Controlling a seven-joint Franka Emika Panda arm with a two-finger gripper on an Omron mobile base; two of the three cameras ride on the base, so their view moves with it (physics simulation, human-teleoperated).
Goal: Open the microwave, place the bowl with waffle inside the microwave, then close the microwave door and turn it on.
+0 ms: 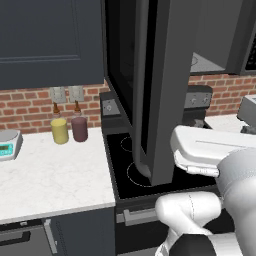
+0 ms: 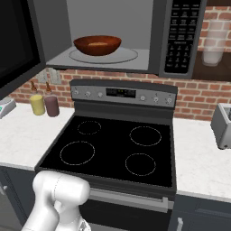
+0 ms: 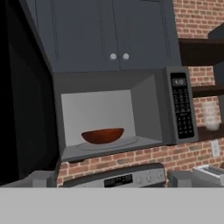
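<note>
Inside, round glossy bowl (image 2: pixel 97 44) on flat turntable (image 2: pixel 124 57).

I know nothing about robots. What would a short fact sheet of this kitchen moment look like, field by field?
microwave: above the stove, cavity showing
microwave door: swung wide open to the left
bowl: inside, on the round turntable plate
stove: black top, nothing on its four rings
bottles: yellow and purple, side by side on the left counter
still to do: shut the door, start the microwave

Red brick wall (image 2: pixel 198 97), dark blue cabinets (image 3: pixel 113 35), white counter (image 1: pixel 45 175).
</note>
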